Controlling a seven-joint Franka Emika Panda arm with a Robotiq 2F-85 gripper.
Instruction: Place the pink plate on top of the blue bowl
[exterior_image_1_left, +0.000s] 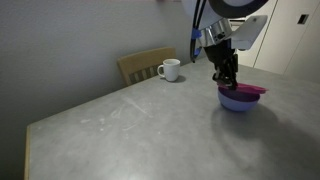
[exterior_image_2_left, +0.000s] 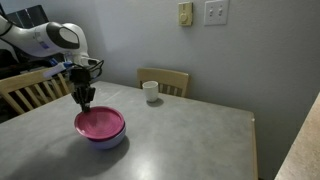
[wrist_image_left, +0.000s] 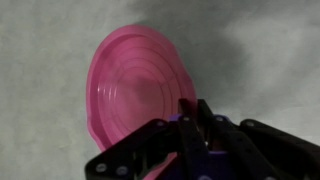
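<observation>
The pink plate (exterior_image_2_left: 100, 123) is held by my gripper just above the blue bowl (exterior_image_2_left: 103, 140), whose side shows just under it. Both also show in an exterior view, plate (exterior_image_1_left: 246, 90) over bowl (exterior_image_1_left: 236, 102). My gripper (exterior_image_2_left: 87, 102) comes down from above at the plate's rim on the arm's side, and its fingers are closed on the rim. In the wrist view the plate (wrist_image_left: 135, 95) fills the upper left, and the fingertips (wrist_image_left: 193, 104) grip its edge. The bowl is hidden there.
A white handled mug (exterior_image_1_left: 170, 69) stands near the table's far edge, also in an exterior view (exterior_image_2_left: 151, 91). Wooden chairs (exterior_image_2_left: 165, 79) stand behind the grey table (exterior_image_2_left: 190, 140), one near the arm (exterior_image_2_left: 25, 88). A wall is behind.
</observation>
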